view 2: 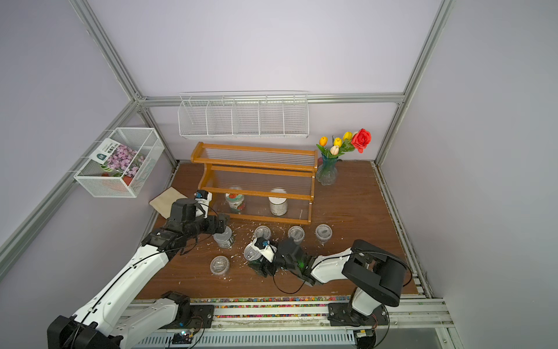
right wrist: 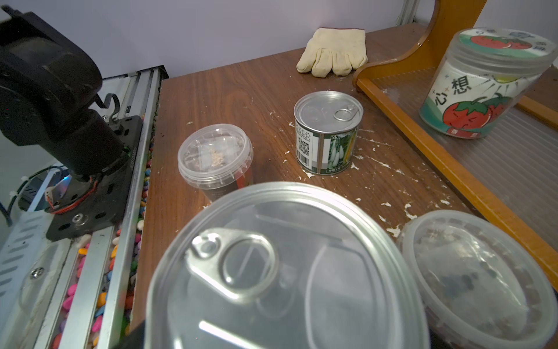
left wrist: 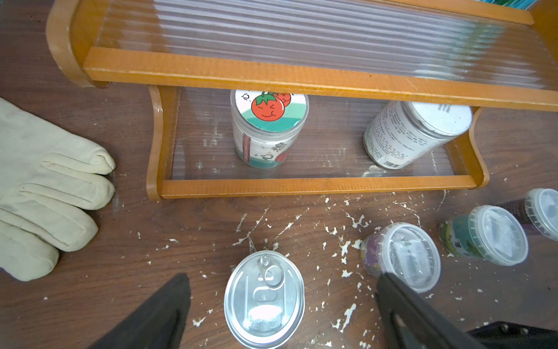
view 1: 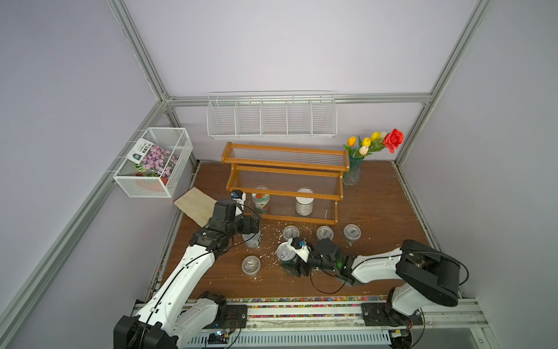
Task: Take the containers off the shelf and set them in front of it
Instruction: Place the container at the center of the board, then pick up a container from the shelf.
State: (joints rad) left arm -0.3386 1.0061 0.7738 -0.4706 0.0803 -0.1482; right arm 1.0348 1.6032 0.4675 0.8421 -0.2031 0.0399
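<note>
Left end effector point(left wrist: 282, 281) spread over tin can point(left wrist: 264, 299) standing on the surface point(left wrist: 120, 256) before the shelf point(left wrist: 302, 75); right end effector point(view 1: 288, 264) pinches second can point(right wrist: 280, 272). Tomato-lid jar point(left wrist: 268, 130), white-lid jar point(left wrist: 416, 133) on bottom tier — probably light, rigid, slick; grip mid-wall, below lid.

Two overviews, two wrist close-ups
Both top views look steeply down from the robot's side at the whole table point(view 1: 377, 196) and shelf point(view 1: 283, 171). The left wrist camera faces the lowest tier from near; the right wrist camera sits just above a tin can point(right wrist: 283, 272). Both wrist views share the fruit-lid jar point(left wrist: 267, 130).
</note>
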